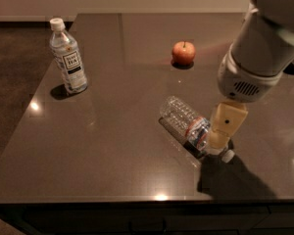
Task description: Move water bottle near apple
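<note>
Camera view shows us the dark table (112,165), with our arm (264,43) reaching in from the right. A tea bottle (68,58) stands upright at far left. The water bottle (181,116) lies on its side near the front. Our gripper (219,136) sits at its label end; whether it has closed on it we cannot tell. The apple (183,52) rests well apart, farther back. We judge the grasp is still to come; next we need a firm hold, then a carry toward the apple.

One camera is looking steeply down across the table (112,175) from its near edge, close in, gripper (218,142) hanging right of centre.
</note>
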`<state>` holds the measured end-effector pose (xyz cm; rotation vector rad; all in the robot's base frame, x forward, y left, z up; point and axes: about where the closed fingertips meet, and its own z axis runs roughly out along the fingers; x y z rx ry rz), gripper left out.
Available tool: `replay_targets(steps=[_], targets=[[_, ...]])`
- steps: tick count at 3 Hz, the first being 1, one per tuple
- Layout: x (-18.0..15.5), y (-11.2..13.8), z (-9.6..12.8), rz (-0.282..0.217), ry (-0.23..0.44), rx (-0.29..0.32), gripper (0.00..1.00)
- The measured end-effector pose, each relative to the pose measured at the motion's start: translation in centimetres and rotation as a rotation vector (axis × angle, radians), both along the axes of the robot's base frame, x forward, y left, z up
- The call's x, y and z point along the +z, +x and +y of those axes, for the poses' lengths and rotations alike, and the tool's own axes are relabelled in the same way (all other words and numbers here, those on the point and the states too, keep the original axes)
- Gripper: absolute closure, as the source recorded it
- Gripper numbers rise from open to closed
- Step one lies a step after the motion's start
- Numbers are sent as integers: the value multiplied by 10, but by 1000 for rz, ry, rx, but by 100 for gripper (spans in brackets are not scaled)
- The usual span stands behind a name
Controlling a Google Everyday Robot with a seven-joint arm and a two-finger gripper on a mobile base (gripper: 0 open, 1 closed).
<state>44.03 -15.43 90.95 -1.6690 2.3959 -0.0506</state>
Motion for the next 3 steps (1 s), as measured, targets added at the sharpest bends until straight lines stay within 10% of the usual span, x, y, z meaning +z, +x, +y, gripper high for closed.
replay_targets(steps=[2, 3], targets=[[-42, -3, 36, 39, -37, -78, 0], [-52, -3, 38, 47, -64, -107, 16]])
